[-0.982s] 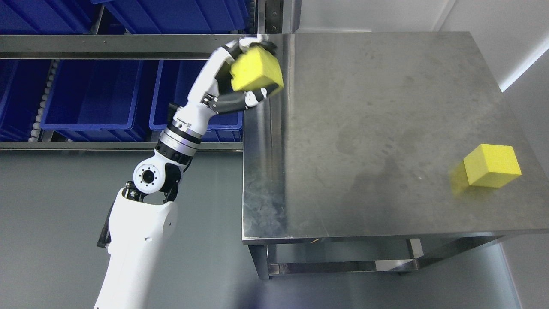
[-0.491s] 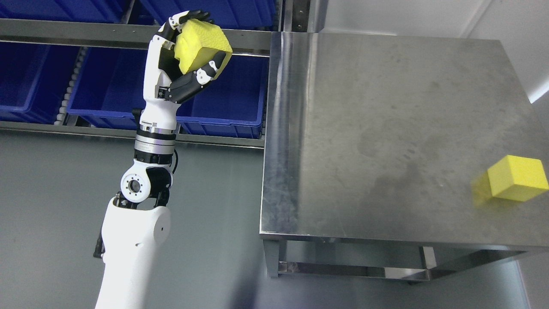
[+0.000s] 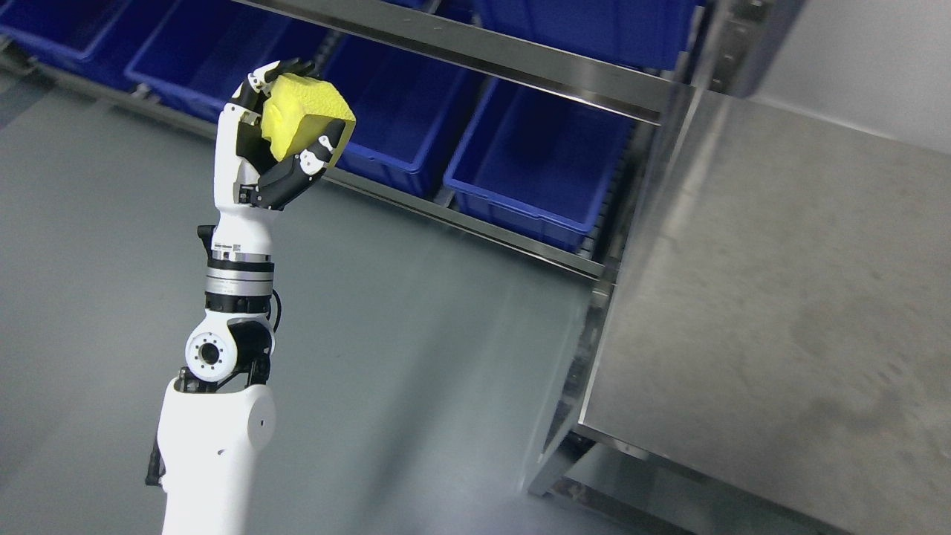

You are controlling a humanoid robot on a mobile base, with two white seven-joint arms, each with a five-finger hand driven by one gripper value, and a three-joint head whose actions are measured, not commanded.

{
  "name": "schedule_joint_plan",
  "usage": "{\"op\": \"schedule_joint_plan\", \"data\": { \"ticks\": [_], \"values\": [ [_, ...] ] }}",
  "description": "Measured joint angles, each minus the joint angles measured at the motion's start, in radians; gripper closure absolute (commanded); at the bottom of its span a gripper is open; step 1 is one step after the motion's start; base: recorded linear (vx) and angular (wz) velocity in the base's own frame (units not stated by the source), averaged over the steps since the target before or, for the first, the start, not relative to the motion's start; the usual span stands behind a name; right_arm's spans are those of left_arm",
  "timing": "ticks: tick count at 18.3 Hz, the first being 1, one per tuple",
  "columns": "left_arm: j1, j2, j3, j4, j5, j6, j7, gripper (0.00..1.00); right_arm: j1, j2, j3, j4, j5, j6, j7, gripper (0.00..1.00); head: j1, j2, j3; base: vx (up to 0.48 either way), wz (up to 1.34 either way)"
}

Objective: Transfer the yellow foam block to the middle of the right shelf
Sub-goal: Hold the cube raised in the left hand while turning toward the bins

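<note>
Left hand raised over grey floor, fingers curled around yellow foam block. Block held aloft before shelf of blue bins, well apart from steel counter.

Shelf rail above open bins

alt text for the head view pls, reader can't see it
The robot's left hand holds a yellow foam block raised above a grey floor, in front of a metal shelf of blue bins. A steel table fills the right side.
</note>
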Motion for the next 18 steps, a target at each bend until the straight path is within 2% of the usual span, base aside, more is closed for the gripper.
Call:
{"op": "schedule_joint_plan", "data": {
  "ticks": [10, 18],
  "values": [
    [0.033, -0.002, 0.084, -0.002, -0.002, 0.001, -0.006, 0.69, 0.000, 0.000, 0.000, 0.000, 0.000, 0.000, 0.000, 0.00, 0.0000, 0.000, 0.000, 0.024, 1.05],
    [0.039, -0.003, 0.106, -0.014, -0.003, 0.017, -0.007, 0.69, 0.000, 0.000, 0.000, 0.000, 0.000, 0.000, 0.000, 0.00, 0.0000, 0.000, 0.000, 0.070, 0.50]
  ]
}}
